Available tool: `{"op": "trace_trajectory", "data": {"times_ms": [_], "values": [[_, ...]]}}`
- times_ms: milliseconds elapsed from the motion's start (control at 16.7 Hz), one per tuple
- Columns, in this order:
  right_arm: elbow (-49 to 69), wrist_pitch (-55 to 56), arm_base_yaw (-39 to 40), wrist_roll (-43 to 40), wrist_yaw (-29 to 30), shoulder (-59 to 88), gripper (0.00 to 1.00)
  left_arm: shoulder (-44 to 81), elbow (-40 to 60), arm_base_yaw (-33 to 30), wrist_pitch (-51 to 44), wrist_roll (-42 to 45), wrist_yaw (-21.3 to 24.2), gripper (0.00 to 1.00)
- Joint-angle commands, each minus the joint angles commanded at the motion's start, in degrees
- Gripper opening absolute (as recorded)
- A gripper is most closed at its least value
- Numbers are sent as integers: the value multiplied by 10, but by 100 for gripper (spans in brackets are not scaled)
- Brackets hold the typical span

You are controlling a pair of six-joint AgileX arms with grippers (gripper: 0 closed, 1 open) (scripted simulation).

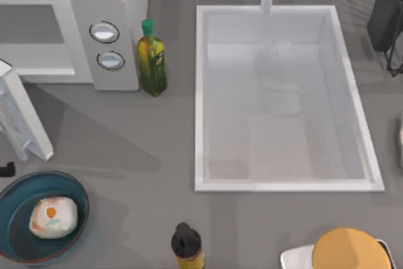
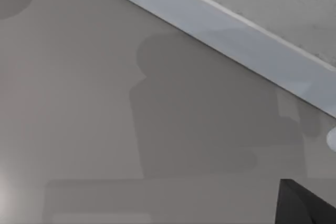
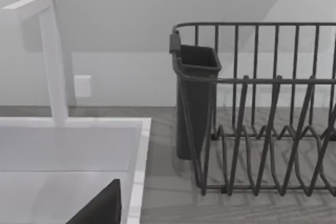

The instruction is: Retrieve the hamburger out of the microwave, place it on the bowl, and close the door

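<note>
One step remains — the door [image 1: 22,118] hangs open at left; the hamburger [image 1: 53,217] sits in the bowl [image 1: 12,244]. Stiff, light panel — push its free edge; I cannot tell either gripper's state.

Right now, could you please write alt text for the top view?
The hamburger sits in the teal bowl at the table's front left, while the microwave behind it has its door swung open. A white sink lies centre-right, an oil bottle beside the microwave.
</note>
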Motion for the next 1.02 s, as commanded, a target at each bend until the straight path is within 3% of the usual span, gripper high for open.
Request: {"op": "trace_trajectory", "data": {"times_ms": [300, 720, 1020], "values": [[0, 0, 0, 0, 0, 0, 100, -44, -27, -97, 5, -80, -71, 0], [0, 0, 0, 0, 0, 0, 100, -20, -9, -98, 15, -82, -71, 0], [0, 0, 0, 0, 0, 0, 100, 124, 72, -108, 69, -88, -77, 0]]}}
